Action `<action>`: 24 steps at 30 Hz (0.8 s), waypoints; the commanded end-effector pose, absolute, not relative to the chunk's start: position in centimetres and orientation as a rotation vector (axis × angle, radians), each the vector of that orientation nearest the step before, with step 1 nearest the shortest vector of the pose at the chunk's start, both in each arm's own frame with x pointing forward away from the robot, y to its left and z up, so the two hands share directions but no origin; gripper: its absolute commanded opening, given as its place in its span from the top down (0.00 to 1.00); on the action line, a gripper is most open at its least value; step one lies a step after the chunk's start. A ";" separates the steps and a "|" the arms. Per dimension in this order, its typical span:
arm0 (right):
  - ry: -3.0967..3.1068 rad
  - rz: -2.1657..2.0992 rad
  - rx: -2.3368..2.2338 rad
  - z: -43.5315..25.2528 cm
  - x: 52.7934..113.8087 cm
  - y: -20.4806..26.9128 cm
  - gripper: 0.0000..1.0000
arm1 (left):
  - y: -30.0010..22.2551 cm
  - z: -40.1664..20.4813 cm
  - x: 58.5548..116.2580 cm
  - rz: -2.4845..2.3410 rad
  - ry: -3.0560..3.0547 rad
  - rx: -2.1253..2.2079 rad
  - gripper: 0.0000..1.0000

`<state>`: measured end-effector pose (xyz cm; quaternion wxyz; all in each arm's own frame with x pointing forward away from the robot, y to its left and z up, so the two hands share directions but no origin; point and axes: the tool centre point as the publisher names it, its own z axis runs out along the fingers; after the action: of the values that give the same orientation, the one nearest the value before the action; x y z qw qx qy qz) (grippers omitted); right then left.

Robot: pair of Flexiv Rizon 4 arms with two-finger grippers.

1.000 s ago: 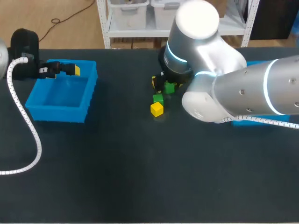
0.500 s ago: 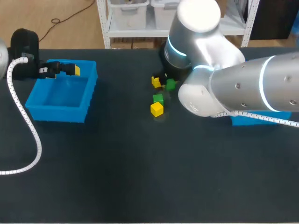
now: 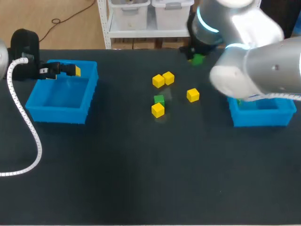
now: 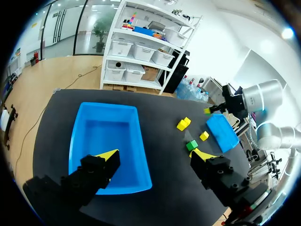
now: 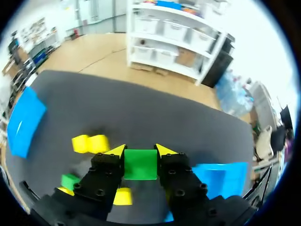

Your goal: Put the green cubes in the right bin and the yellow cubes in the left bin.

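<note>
Right arm is up off the cube cluster and swung to the far right of the table; a second ago it sat low over the cluster and hid most of it

Right gripper is clamped on a green cube, both yellow tips against its sides. In the head view that cube hangs near the table's far edge, off the surface and not yet over the right bin. So the pick is done; by my read, transport and drop remain

Left gripper hasn't moved in the last second. It's parked over the left bin near its far rim, fingers spread wide with nothing between them. That bin looks bare inside in the wrist view, so no yellows are sorted yet

With the arm gone, the rest is exposed:
- yellow pair, touching, far side of the cluster
- third yellow, apart to the right; hidden under the arm in the earlier frames
- fourth yellow, nearest the robot, same spot as before
- loose green, just beyond the fourth yellow, not moved

There's a green speck at the right bin's inner left wall, mostly hidden by the arm. Could be a cube already in, can't tell

Net: one green in the air, one green and four yellows on the table. Yellows are now clear of the right arm, so the left arm should have a free approach to them
</note>
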<state>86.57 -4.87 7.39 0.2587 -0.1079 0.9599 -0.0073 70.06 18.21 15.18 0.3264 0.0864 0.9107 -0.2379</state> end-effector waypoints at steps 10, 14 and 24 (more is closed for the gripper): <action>2.515 -0.185 0.015 9.9 82.5 -17.8 1.00 | 18.4 15.0 70.0 -0.634 2.377 0.230 0.00; 2.557 -0.222 0.055 8.7 81.2 -19.5 1.00 | 18.4 15.0 70.0 -0.634 2.377 0.230 0.00; 2.648 -0.216 0.067 6.9 78.7 -19.1 1.00 | 18.4 15.0 70.0 -0.634 2.377 0.230 0.00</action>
<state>79.74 -19.62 7.26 0.2390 0.0243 0.9675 -0.0786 70.06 18.22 15.17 0.3264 0.0864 0.9107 -0.2379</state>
